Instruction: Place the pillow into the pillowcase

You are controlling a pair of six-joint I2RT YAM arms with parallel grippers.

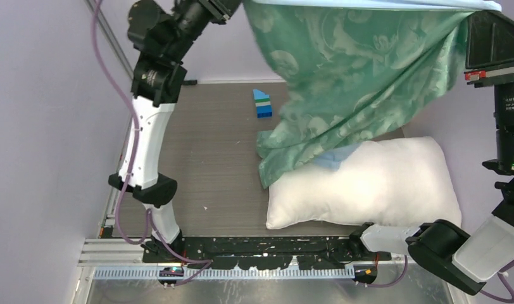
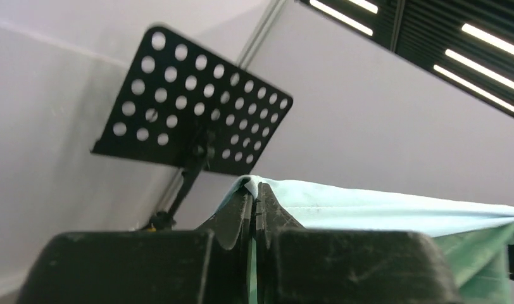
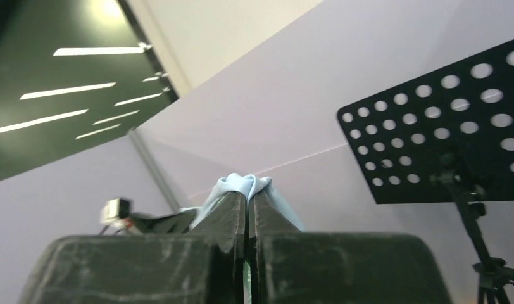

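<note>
Top external: 2 arms aloft, left gripper [image 2: 254,189] and right gripper [image 3: 246,195] tight on the pillowcase [image 1: 343,76].

Pillow [image 1: 375,183] lies on the table [image 1: 210,177], right half, just behind the arm bases. Pillowcase [image 1: 349,76] hangs above it — top edge strung between the left gripper [image 2: 254,189] at left and the right gripper [image 3: 247,195] at right, each pinching a fold. Its lower hem rests on the pillow's far left corner. Toy blocks [image 1: 263,103] sit on the table further back, just left of the hanging cloth — apart from the pillow.
</note>
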